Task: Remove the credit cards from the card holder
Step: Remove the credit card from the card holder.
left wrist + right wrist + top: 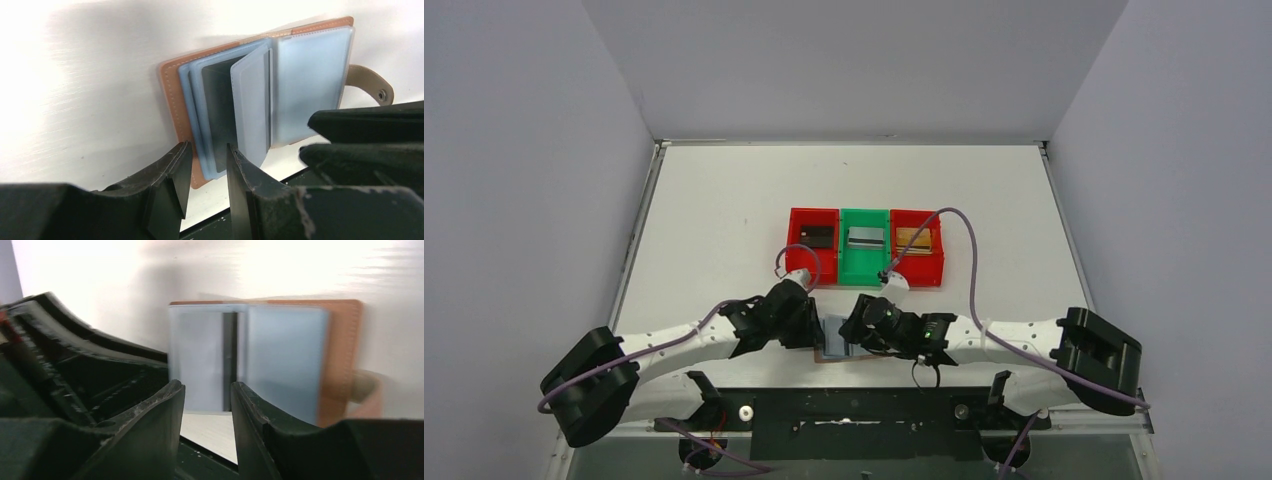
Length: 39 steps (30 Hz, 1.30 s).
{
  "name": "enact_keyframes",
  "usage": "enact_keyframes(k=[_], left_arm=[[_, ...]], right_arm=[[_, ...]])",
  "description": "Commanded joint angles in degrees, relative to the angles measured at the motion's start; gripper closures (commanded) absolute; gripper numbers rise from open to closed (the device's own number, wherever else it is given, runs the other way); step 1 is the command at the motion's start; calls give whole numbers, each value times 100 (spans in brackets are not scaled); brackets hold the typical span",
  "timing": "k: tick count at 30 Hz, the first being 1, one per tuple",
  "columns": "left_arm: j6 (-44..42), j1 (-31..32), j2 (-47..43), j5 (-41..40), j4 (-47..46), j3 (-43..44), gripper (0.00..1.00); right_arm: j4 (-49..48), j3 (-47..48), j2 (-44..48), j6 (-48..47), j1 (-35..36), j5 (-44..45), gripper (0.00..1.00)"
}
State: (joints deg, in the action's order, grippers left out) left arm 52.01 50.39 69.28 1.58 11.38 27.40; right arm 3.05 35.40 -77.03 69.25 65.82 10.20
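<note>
Just beyond both pairs of fingers, tan leather card holder [172, 100] lying open, pale blue sleeves [310, 85] fanned, dark card [220, 105] in a middle sleeve, snap tab [372, 87] at one side, left gripper [207, 155] half-closed astride its near edge, grip unclear, right gripper [207, 392] parted, holding nothing.

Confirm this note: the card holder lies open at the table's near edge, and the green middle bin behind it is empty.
One point is wrong: the green bin is not empty; it holds a silver-grey card, as the top external view shows. The card holder does lie open at the near edge of the table.
</note>
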Motion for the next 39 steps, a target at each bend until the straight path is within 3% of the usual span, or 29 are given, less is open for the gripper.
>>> enact_keyframes(k=[1, 7, 12, 17, 23, 30, 39], left_arm=[[88, -28, -332, -458, 327, 299, 69], [128, -24, -689, -813, 571, 412, 62], [71, -21, -916, -413, -23, 187, 59], [-7, -29, -522, 77, -408, 115, 59], [-142, 2, 188, 169, -294, 204, 66], [-129, 28, 280, 104, -311, 70, 73], [-182, 26, 394, 141, -332, 68, 83]], right_arm=[[-495, -462, 309, 286, -187, 29, 60], [-1027, -545, -39, 299, -252, -355, 62], [-1165, -555, -158, 340, -246, -370, 63], [-1288, -636, -208, 389, -297, -446, 63], [-1601, -969, -270, 783, -366, -560, 65], [-1825, -1337, -221, 1083, -420, -569, 66], [-2745, -1645, -354, 1110, -531, -858, 80]])
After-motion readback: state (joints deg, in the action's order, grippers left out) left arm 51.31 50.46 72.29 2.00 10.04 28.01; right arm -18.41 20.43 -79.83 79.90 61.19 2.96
